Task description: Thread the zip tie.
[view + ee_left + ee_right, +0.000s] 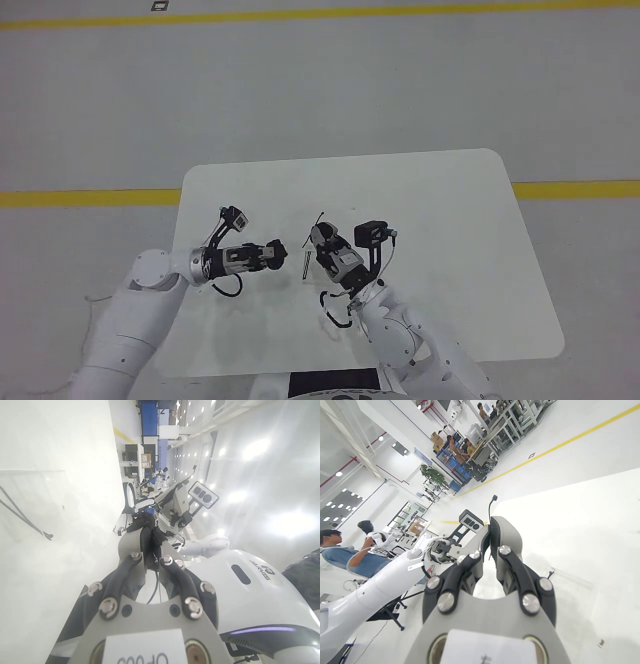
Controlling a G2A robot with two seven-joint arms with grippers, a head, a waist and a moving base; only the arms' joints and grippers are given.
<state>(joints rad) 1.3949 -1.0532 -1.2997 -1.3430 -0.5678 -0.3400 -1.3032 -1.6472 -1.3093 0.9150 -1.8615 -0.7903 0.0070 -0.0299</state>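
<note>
Right gripper (490,532): pinching black zip tie (490,510), head uppermost, frame centre. Left gripper (150,535): pressed together, mid-frame.

Zip tie (491,510): middle hidden inside my right gripper (490,525) pinch. Small dark piece (303,265) on table (450,200), 3 o'clock from my left gripper (281,248): too small to identify. Whether left's pressed-together fingers grip anything: can't tell.

The zip tie (490,510) was black, the table (450,200) plain white, the floor line (300,14) yellow.
</note>
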